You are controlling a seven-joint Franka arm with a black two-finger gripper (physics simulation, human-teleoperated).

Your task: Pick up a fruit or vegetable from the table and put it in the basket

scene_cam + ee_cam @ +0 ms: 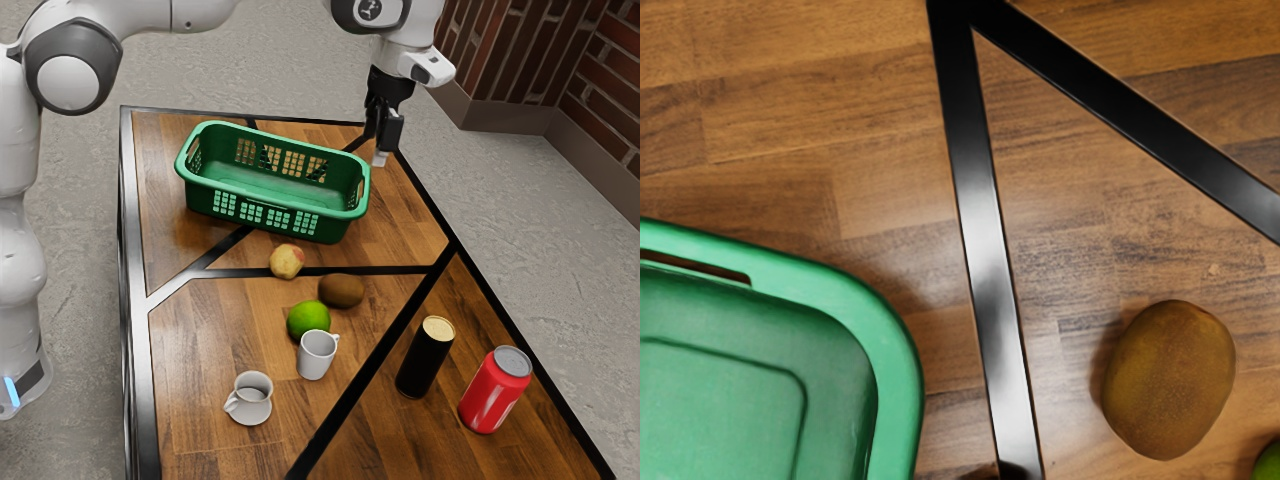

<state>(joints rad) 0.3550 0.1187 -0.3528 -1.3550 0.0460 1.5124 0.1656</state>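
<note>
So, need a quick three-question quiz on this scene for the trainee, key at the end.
1. True or false: the kiwi lies on the table, outside the basket.
2. Which stands next to the red can?
A) the yellowish-red fruit
B) the black can
C) the basket
3. How many mugs are on the table?

Key: 1 true; 2 B; 3 two.

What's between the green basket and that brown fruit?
In the wrist view, only bare wood and a black strip lie between the basket and the brown fruit.
</note>
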